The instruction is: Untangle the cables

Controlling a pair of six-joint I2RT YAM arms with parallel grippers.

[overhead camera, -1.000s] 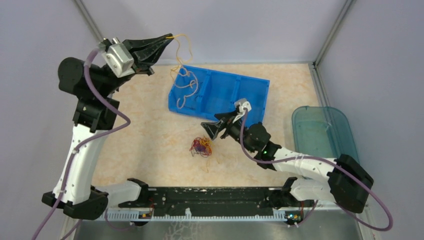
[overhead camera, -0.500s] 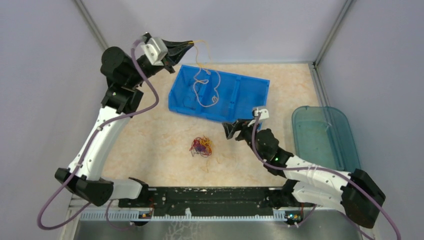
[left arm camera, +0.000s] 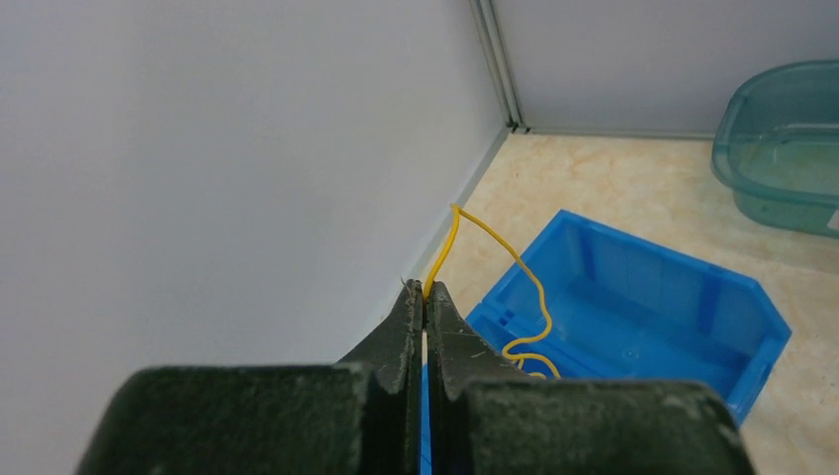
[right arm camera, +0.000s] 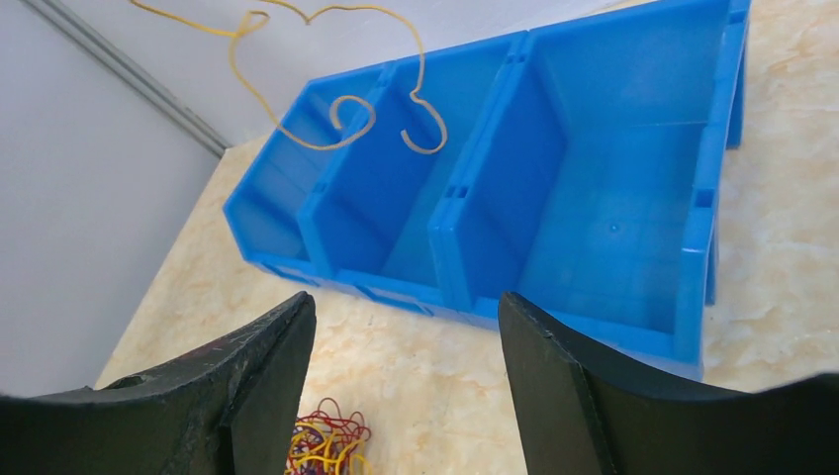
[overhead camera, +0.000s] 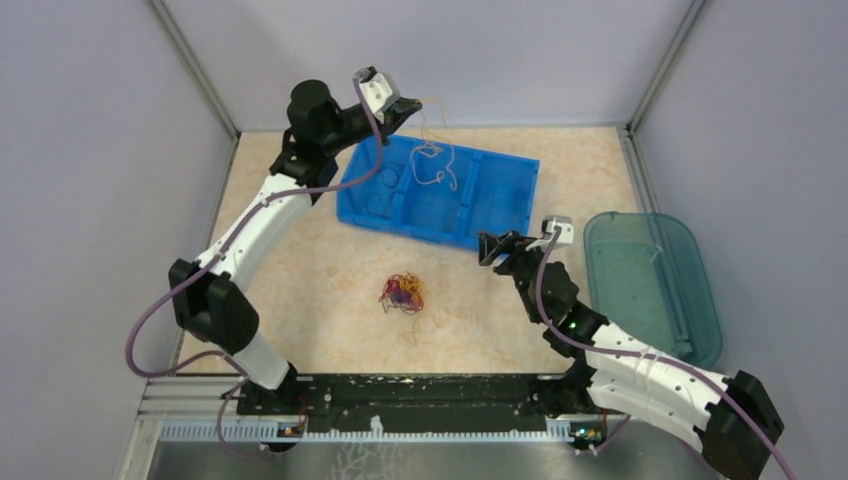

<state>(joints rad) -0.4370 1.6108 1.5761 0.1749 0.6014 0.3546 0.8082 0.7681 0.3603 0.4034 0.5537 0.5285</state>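
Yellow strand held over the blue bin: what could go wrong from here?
1. The left gripper pinches the yellow strand only at its very fingertips, so it may slip out early.
2. The strand's curls hang over the compartment walls of the blue bin; on release it might drape across two compartments.
3. The tangle lies loose, and the open right gripper is not holding it; a later pull may drag the whole clump.

Left arm [overhead camera: 250,225] stretched far forward, left gripper [left arm camera: 425,294] pinched on a yellow wire [left arm camera: 515,260], right arm [overhead camera: 640,365] bent low, right gripper [right arm camera: 406,302] spread wide
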